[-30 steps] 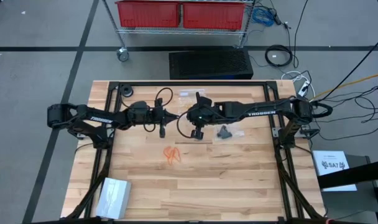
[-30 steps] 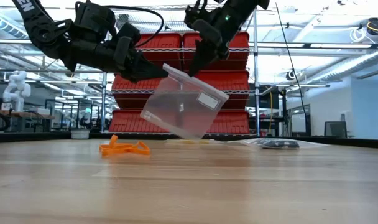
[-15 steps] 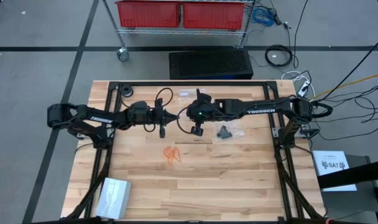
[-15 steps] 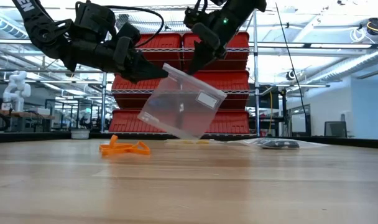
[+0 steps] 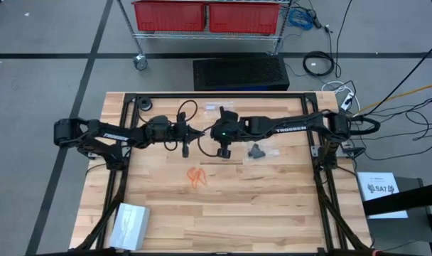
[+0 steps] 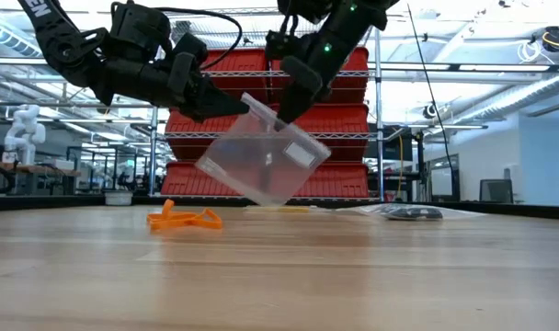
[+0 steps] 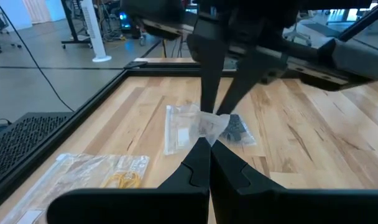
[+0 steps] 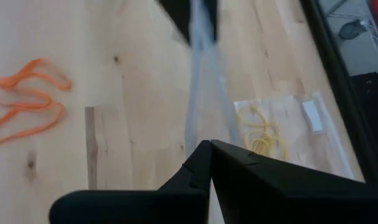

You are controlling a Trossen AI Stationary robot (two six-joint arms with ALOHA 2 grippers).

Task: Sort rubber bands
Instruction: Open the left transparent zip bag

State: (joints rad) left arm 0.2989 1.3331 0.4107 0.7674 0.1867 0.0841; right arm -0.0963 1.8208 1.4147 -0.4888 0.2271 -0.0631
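A clear plastic bag [image 6: 261,158] hangs in the air over the table's middle, tilted, with both grippers shut on its top. My left gripper [image 6: 241,108] is at the bag's left top corner and my right gripper [image 6: 285,114] is further along the top edge. Loose orange rubber bands [image 5: 196,176] lie on the wood nearer than the grippers. Black rubber bands [image 5: 256,151] lie in a clear bag to the right. Yellowish rubber bands [image 8: 258,132] lie in another flat bag toward the far edge. My left gripper pinches the bag's upper corner [image 7: 209,132] between its two fingers, coming level from the table's left. The bag is lifted clear and hangs slanting below the fingertips. My right gripper pinches the bag's top edge [image 8: 196,127] between its fingers, slanting down from the right. One layer or both, I cannot tell.
A white stack [image 5: 129,224] sits at the near left corner. A black frame [image 5: 216,96] runs along the table's sides. Bare wood [image 5: 273,206] spreads toward the near edge.
My right gripper has moved down a little, keeping its hold. The hanging bag has swung with it: its right lower side has dropped and moved leftward, while the corner in the left gripper has stayed put.
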